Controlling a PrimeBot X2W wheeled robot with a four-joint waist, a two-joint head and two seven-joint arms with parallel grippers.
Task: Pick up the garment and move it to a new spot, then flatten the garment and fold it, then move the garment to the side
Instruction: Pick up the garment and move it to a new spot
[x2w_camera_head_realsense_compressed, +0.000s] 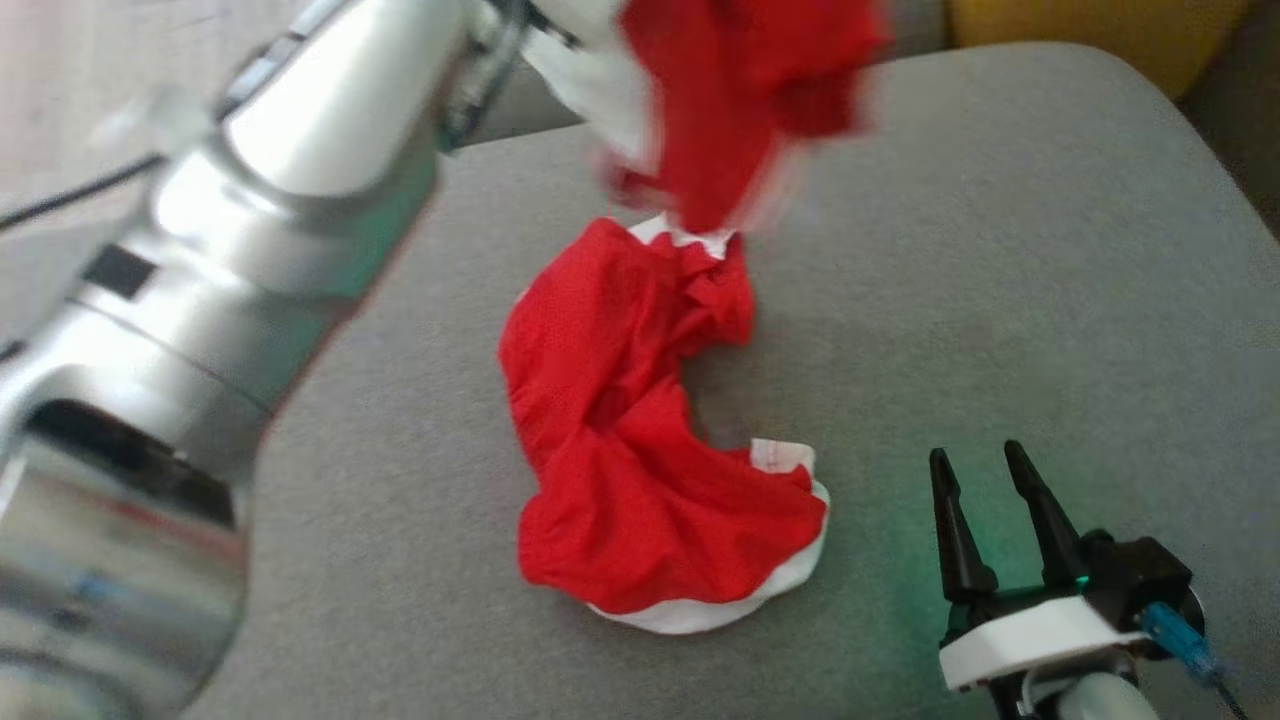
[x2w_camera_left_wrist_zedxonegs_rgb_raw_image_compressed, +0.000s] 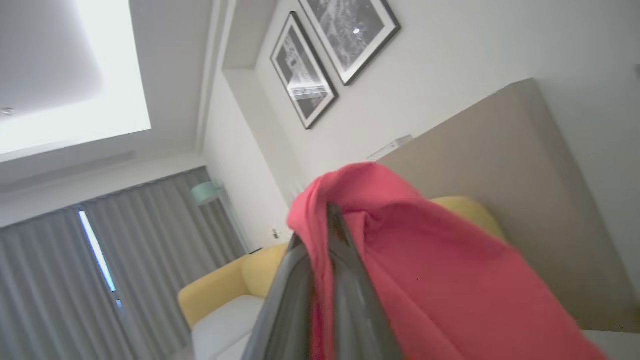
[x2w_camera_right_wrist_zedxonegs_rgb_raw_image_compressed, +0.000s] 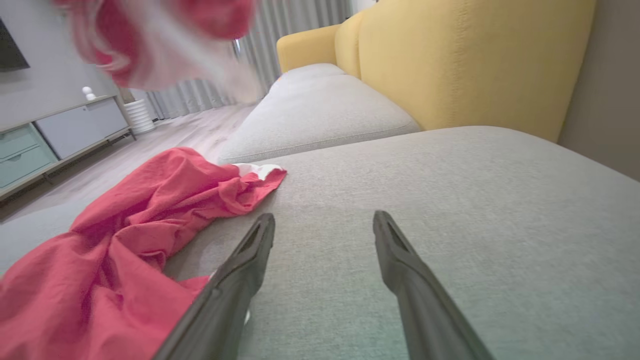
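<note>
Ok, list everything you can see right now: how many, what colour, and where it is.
garments: two, red with white trim, one lifted, the other crumpled on the nearer cushion
seat cushions: two, grey, side by side
sofa back: one, yellow, behind the cushions
framed pictures: two, dark frames, on the wall
left gripper: one, dark fingers, raised, shut on the lifted garment
right gripper: one, dark fingers, open, above the cushion right of the crumpled garment
</note>
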